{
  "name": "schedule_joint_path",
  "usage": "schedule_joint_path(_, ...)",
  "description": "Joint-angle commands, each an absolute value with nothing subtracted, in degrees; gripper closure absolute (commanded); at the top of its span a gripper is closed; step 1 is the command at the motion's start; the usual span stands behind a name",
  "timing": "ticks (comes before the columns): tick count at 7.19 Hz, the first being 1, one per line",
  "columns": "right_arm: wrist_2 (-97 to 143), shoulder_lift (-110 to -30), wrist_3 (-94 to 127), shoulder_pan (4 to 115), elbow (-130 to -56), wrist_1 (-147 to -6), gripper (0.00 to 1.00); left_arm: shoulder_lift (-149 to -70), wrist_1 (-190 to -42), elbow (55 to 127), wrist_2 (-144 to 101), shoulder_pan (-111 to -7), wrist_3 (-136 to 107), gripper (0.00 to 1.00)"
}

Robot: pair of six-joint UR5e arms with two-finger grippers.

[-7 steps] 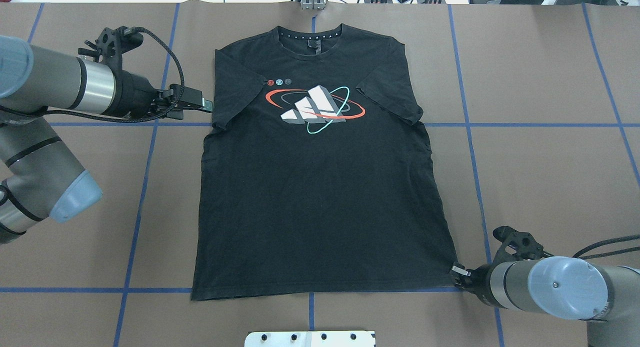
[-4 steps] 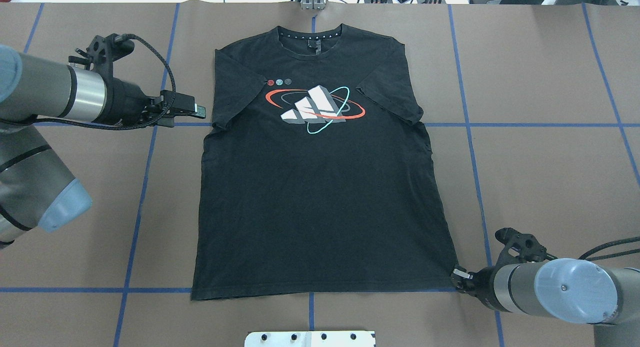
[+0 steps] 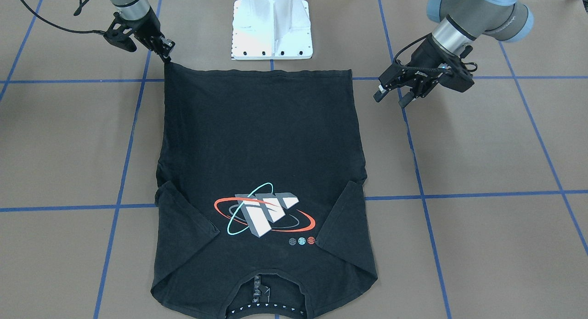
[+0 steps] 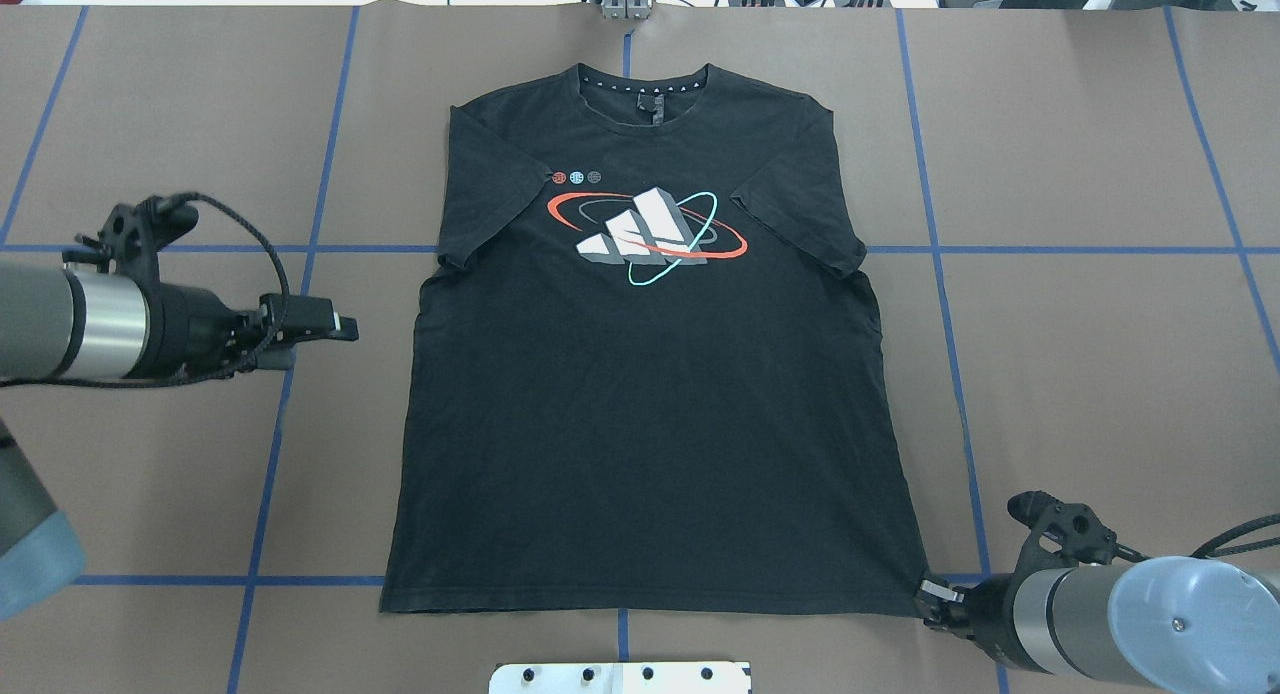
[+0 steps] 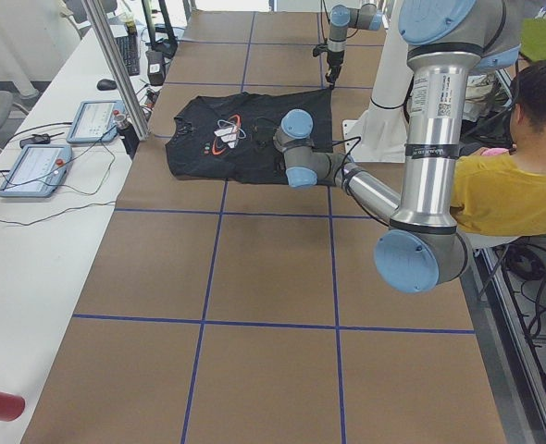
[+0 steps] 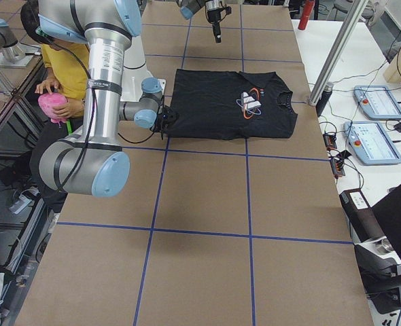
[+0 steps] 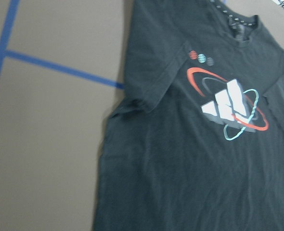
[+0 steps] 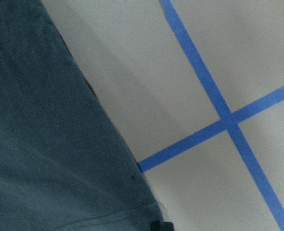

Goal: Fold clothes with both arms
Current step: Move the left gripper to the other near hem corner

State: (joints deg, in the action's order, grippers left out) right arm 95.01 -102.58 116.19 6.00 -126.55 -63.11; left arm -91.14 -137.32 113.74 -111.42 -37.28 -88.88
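The black T-shirt (image 4: 640,424) lies flat and face up on the table (image 4: 1100,374). Its long axis runs straight out from the white pedestal base (image 3: 272,31), with the hem just in front of the base and the collar pointing away from it. At the hem corner off the base's right side, the right gripper (image 3: 166,55) is down at the cloth with its jaws drawn together. That corner looks pinched, though the right wrist view shows only a dark fingertip at the fabric's edge and cannot show how much cloth is caught. The coming move depends on the other side. The left gripper (image 3: 390,99) hangs off the base's left side, farther from the base than the hem, with its jaws spread wide and nothing between them. It is beside the shirt's side edge, between hem and sleeve, apart from the cloth, with its fingers aimed toward the shirt. The free hem corner (image 3: 350,72) lies from those jaws back toward the base and a little inward. On this showing, the left gripper would take that corner. Both hem corners could then travel together along the long axis, away from the base toward the collar.
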Motion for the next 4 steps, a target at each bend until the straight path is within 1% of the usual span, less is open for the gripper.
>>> schedule_joint_path(1,94.75,-102.57,116.81,4.92,-126.91,-63.11,1.00,-89.65,-135.11,114.87,-104.11,-28.09,-97.60,0.03)
schedule_joint_path(2,94.75,-102.57,116.81,4.92,-126.91,-63.11,1.00,-89.91,-129.52,116.79,-101.54,-23.77,-100.17,0.04)
schedule_joint_path(3,94.66,-102.57,116.81,4.92,-127.00,-63.11,1.00,-90.43,-124.16,117.33,-98.12,-19.47,-102.11,0.08)
schedule_joint_path(4,94.48,-102.57,116.81,5.01,-127.00,-63.11,1.00,-90.27,-123.32,117.42,-96.87,-18.21,-102.22,0.10)
